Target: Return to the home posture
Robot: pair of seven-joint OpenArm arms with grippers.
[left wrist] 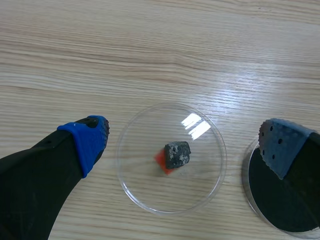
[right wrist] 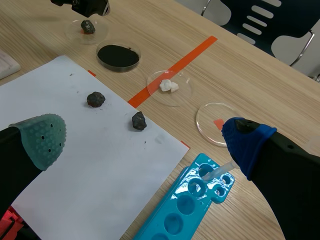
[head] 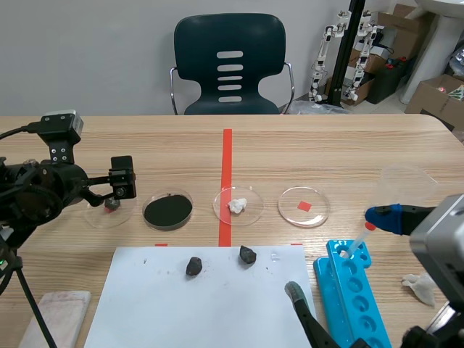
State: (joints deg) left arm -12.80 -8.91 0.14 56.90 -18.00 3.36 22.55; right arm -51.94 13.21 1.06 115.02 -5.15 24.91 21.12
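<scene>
Left arm [head: 43,192]: enters from the left, long axis lying about level across the table and pointing toward the centre tape line. Left gripper [left wrist: 186,136]: faces down over the first dish [left wrist: 145,185], fingers spread wide with nothing between them; one blue fingertip [left wrist: 92,137] stands just outside the dish's rim, the other fingertip [left wrist: 282,145] over the edge of the second dish [head: 168,192]. Right arm [head: 442,239]: enters from the right, raised and near the robot's side of the table. Right gripper [right wrist: 146,135]: points forward and toward the left, fingers wide apart, holding nothing; blue pad [right wrist: 245,142] above the far end of the blue rack [head: 366,304], grey-green pad [right wrist: 45,135] above the paper sheet [head: 181,312]. Containers, in one row across the table: first dish, clear, one dark stone [left wrist: 177,154] resting on a red mark; second dish, filled with black powder [head: 167,211]; third dish [head: 221,212], lying on the tape line, white lumps [head: 238,205]; fourth dish [head: 319,214], a red square at its middle. Blue rack: a clear tube [head: 360,238] leans tilted in a far-end well. Paper sheet, white: stone a [head: 193,266] and stone b [head: 248,254], lying apart. Folded cloth [head: 54,315] beside the sheet. Crumpled tissue [head: 419,286] beside the rack. Dark chair [head: 230,65] beyond the table.
</scene>
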